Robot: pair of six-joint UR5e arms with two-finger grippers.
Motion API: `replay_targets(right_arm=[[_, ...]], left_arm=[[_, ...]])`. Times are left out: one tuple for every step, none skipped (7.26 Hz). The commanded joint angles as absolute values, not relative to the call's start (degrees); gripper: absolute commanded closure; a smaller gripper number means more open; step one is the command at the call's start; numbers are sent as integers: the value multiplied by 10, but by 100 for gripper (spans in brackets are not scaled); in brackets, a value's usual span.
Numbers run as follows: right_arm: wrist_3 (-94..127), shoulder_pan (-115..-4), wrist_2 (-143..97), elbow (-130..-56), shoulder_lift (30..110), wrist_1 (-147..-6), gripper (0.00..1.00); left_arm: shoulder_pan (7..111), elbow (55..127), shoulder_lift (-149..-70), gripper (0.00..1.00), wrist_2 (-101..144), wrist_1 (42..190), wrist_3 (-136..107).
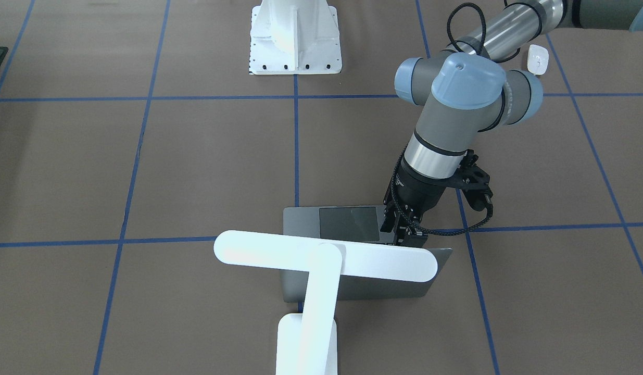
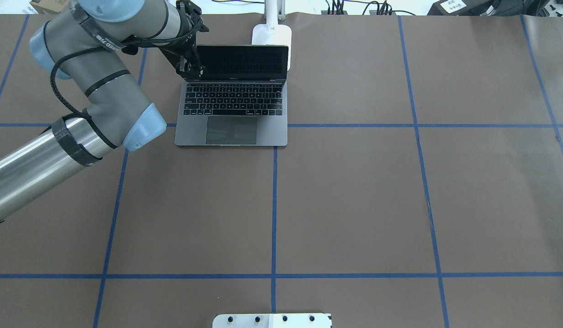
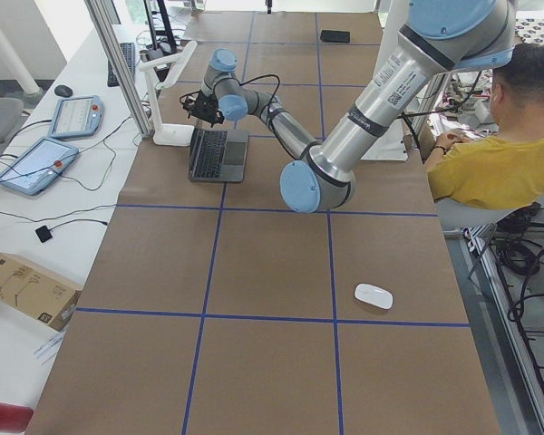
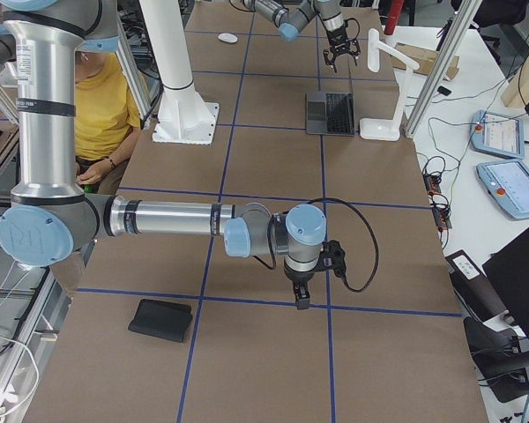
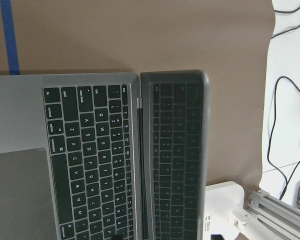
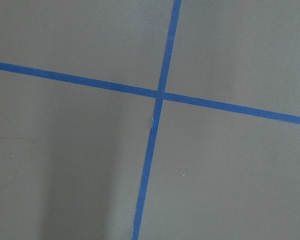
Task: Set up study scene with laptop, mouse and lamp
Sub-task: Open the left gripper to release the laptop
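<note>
The grey laptop [image 2: 231, 132] lies open near the far table edge, its dark screen upright. Right behind it stands the white lamp [image 1: 326, 255], with its base [image 2: 272, 34] on the table and its bar head over the lid. My left gripper [image 2: 192, 68] hangs at the screen's left edge, near the hinge corner, and looks open with nothing in it. The left wrist view looks straight down on the keyboard and screen [image 5: 175, 160]. The white mouse [image 3: 374, 295] sits far off near the robot-side edge. My right gripper [image 4: 300, 295] points down over bare table; I cannot tell whether it is open or shut.
A white bolted pedestal [image 1: 295, 36] stands mid-table on the robot's side. A flat black mat [image 4: 161, 319] lies near the right end. A seated person [image 3: 490, 145] is beside the table. Blue tape lines [image 6: 160, 95] grid the brown surface.
</note>
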State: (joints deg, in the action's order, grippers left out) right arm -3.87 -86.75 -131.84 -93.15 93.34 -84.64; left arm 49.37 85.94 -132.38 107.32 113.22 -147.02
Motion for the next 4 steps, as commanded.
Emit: replay_targets(right_arm=[[-39,-867,-1318,-932,933,-846,0],[-39,-867,-1318,-932,933,-846,0],[-39,-867,-1318,-932,933,-846,0],[-39,-867,-1318,-932,933,-846,0]], left_arm=[[500,950,-1264,0,1089,1128,-1407],[517,1003,-1222,0,1118,1128,-1340],[538,1055,-1165,0,1160,1128,-1286],[567,1100,-1112,0,1216,1128,-1199]])
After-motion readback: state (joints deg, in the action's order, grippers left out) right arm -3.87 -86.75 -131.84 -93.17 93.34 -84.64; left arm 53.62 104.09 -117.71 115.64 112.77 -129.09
